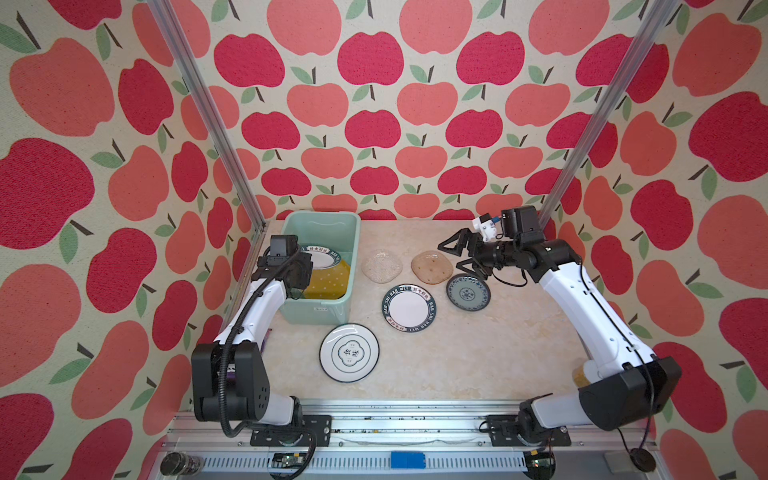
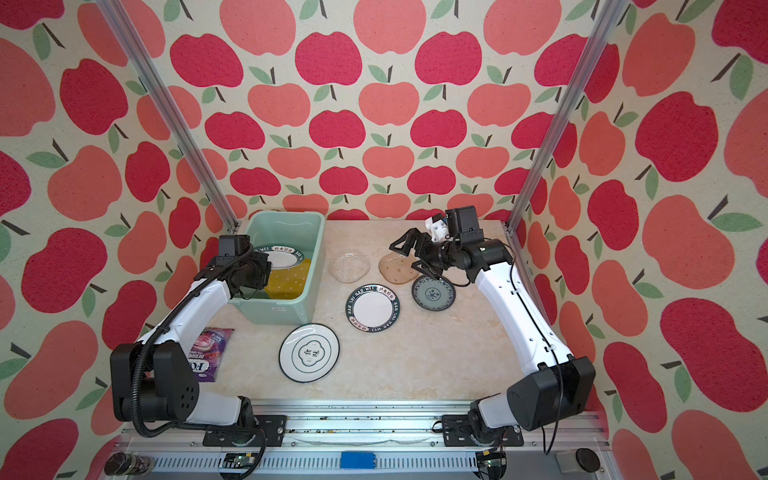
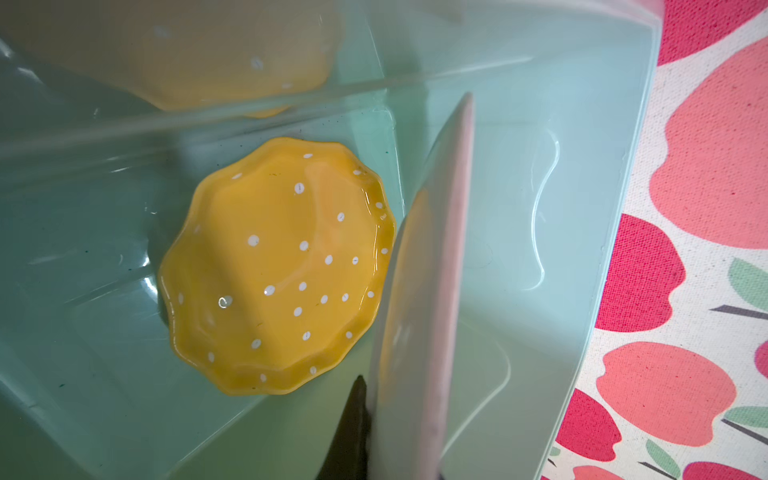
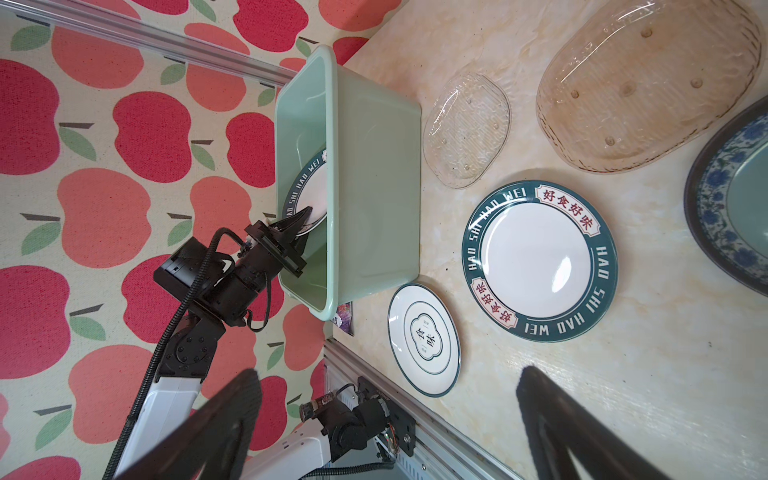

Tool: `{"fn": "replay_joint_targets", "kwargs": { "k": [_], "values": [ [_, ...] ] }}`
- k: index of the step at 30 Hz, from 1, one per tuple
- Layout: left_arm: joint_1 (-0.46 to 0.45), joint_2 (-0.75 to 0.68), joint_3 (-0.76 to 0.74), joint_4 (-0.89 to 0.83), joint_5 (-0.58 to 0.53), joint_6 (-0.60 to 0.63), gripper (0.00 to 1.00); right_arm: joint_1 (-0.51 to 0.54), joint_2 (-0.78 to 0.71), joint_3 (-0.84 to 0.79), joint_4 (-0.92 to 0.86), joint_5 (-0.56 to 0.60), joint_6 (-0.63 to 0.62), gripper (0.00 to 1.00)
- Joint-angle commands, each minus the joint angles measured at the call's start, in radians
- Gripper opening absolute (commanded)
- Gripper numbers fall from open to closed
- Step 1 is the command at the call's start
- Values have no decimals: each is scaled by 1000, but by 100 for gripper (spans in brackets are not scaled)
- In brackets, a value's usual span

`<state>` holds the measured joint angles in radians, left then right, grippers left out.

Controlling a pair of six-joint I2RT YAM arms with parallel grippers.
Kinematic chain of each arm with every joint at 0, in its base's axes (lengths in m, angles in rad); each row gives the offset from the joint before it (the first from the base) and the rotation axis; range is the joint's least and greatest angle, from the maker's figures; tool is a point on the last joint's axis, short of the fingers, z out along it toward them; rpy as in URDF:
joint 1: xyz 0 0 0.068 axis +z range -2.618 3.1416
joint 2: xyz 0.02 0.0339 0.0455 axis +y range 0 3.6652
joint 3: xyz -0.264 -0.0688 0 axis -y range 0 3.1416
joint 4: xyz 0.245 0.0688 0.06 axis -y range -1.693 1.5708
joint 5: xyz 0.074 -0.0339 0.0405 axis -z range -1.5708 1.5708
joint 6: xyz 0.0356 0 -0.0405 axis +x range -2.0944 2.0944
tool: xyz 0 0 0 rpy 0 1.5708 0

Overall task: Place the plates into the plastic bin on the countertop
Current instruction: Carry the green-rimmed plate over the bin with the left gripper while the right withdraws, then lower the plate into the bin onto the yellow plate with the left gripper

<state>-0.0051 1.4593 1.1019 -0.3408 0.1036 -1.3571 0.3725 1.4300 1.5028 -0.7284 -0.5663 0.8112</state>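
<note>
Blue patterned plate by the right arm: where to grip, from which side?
Probably the rim at its right edge, from above, with the open right gripper. The blue plate lies flat on the countertop, so only the rim offers a pinch; the amber plate crowds its far-left edge.

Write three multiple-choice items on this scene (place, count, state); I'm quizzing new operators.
1. Where does the yellow dotted plate lie? A on the countertop; B in the mint-green bin; C in a gripper.
2. How many plates lie on the countertop outside the bin? A three; B seven; C five.
3. How is the right gripper? A open, empty; B shut on a plate; C shut on the bin's rim.
Answers: B, it lies on the bin's floor; C, clear glass plate, amber glass plate, blue-patterned plate, lettered-rim plate, emblem plate; A, its jaws stand wide apart, nothing between.
</note>
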Motion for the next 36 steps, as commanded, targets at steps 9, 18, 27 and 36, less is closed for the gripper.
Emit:
{"fn": "replay_joint_targets", "kwargs": {
  "k": [9,18,27,36],
  "values": [
    [-35,34,54,-112,-29,-63,0,-7,28,52,-25,-15,-26,99],
    [-77,7,107,-203,-61,-40,0,-8,2,29,-6,-15,-20,99],
    [-88,87,116,-178,-44,-130,0,-10,-16,19,-4,-18,-24,99],
    [-91,116,81,-146,-39,-184,0,-15,-8,12,5,-26,-24,99]
  ]
}}
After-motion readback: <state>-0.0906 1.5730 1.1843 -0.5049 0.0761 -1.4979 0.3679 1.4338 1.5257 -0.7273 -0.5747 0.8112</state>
